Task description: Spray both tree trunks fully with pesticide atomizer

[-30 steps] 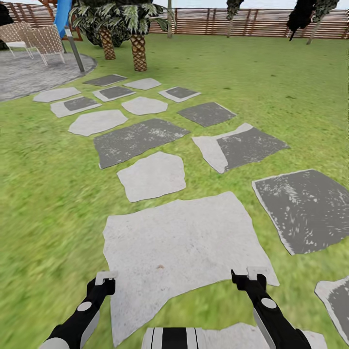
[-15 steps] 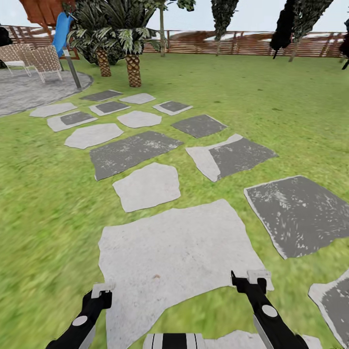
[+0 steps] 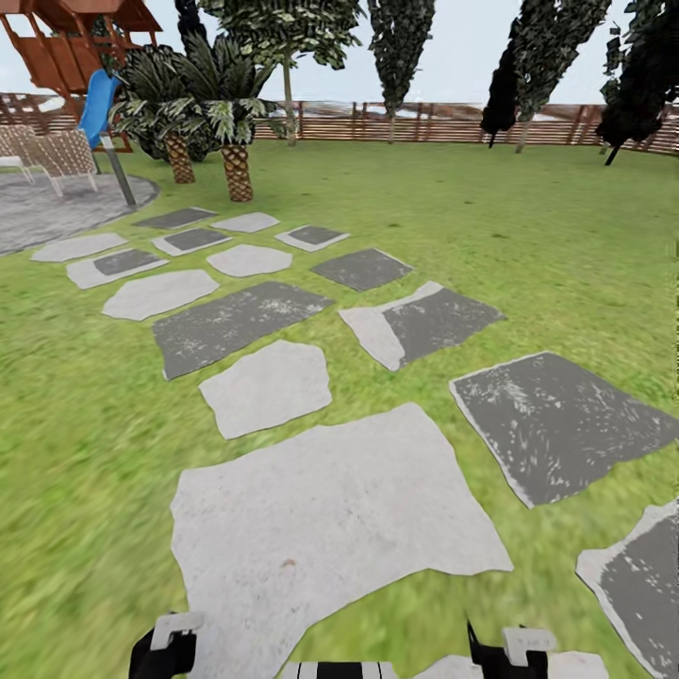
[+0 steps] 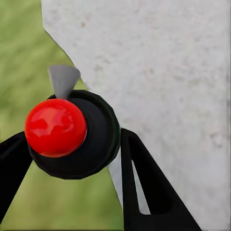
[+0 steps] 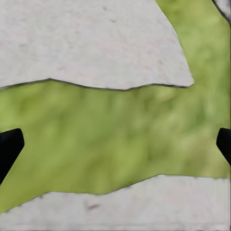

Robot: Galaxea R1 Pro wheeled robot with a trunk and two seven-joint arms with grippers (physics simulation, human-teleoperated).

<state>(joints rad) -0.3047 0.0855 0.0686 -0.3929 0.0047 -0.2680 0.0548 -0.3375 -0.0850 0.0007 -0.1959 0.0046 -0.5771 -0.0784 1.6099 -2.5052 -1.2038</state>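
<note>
Between the two black fingers of the left gripper sits the pesticide atomizer, gripped tight, its red top facing the camera, above a grey stone slab. At 5 o'clock in the head view, the right gripper is spread wide and holds nothing.
</note>
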